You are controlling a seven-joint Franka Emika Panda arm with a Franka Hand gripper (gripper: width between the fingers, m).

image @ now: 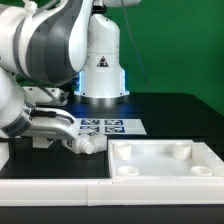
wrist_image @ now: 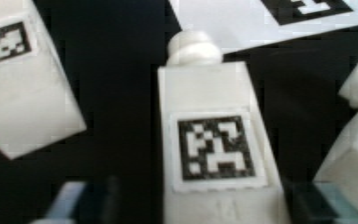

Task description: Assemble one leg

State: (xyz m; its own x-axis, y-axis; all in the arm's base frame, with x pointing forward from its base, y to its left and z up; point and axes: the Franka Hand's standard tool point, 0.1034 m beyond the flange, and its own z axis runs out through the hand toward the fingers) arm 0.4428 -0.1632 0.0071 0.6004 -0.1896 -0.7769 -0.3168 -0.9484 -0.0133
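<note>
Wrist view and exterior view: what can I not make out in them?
- Wrist view: the small stubby white plastic leg runs out of frame at its plain end.
- Wrist view: the jaws show only as blurred tips at the picture edge.
- Wrist view: a white tagged block and a blurred white piece are cut by the edges.
- Exterior view: the jaws are hard to pick out under the bulky white and grey arm.

The leg [wrist_image: 208,130], a stubby white post, is lying flat on the dark surface [wrist_image: 123,40], with its tag sticker facing up. Taking its rounded nub as 12 o'clock, a second leg [wrist_image: 25,85] is lying at about 9 o'clock and a third leg [wrist_image: 357,130] at 3 o'clock.
</note>
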